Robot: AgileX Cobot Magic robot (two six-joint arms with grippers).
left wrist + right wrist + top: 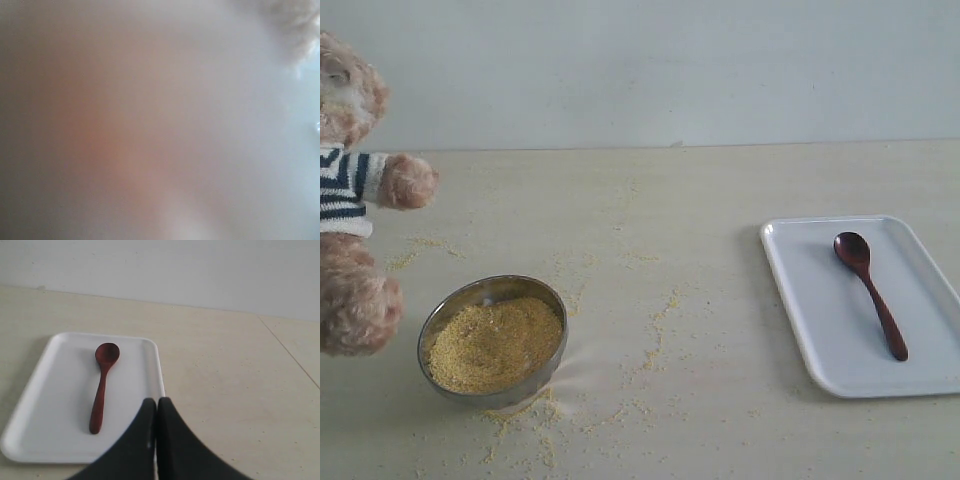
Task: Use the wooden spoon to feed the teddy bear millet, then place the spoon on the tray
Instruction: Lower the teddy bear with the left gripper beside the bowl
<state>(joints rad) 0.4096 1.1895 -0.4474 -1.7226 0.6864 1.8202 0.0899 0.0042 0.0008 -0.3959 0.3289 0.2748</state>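
Note:
The teddy bear, in a striped shirt, is held up by my left gripper at the far left edge of the exterior view. Beside it, millet fills a round metal bowl. The wooden spoon lies on the white tray at the right, bowl end toward the wall. In the right wrist view my right gripper is shut and empty, hovering over the near rim of the tray, with the spoon lying a little apart from it. The left wrist view is a pinkish-grey blur with some tan fur in one corner. No left jaws show there.
Loose yellow grains are scattered on the pale table around the bowl and toward the middle. A plain wall stands behind the table. Neither arm appears in the exterior view.

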